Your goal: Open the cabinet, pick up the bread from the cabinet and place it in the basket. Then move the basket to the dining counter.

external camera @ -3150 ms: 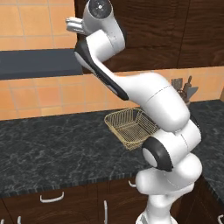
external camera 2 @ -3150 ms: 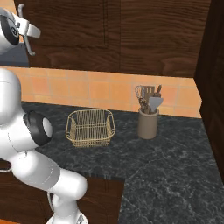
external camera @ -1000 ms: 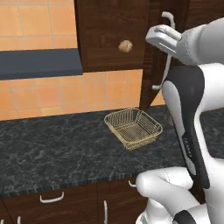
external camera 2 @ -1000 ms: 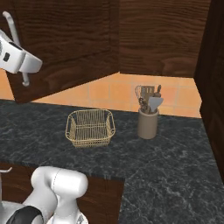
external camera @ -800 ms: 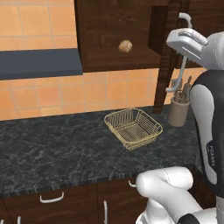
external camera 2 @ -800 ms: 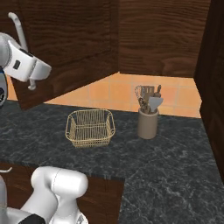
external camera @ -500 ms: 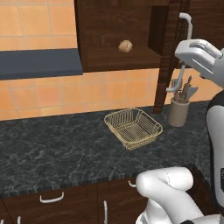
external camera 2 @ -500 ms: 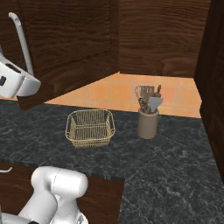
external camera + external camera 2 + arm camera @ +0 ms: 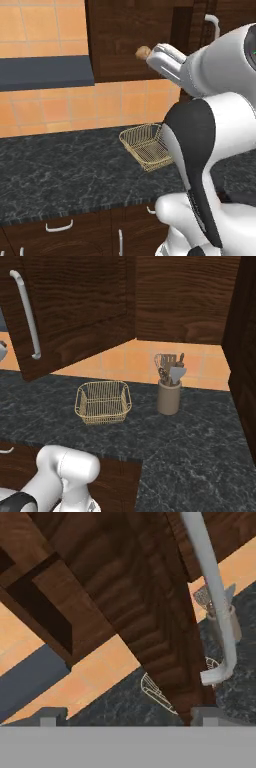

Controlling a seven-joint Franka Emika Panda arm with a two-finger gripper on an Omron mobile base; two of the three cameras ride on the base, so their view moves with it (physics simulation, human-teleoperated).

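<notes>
- Nearest the base, along the front of the black marbled surface, low drawers with curved silver handles are sitting shut below it.
- On that surface the basket is resting upright, with nothing lying in it; just to its right in the right base view a tan utensil holder is standing apart from it.
- Above the basket, the cabinet door is hanging swung out toward the robot, its long silver handle standing free with nothing gripping it.
- Close in front of the hand camera, the door edge and the handle are running up the frame; the gripper is sitting just short of the door with its jaws spread wide, holding nothing.
- Farther back, inside the opened cabinet, the bread is sitting on the shelf, near the white hand in the left base view but not touching it, as far as can be told.
- Judging by this, the opening step is looking done; fetching the bread, dropping it into the basket and carrying the basket to the dining counter are all remaining.
- Next, the gripper is likely needing to swing around the door edge and reach in toward the bread without knocking the door.
</notes>
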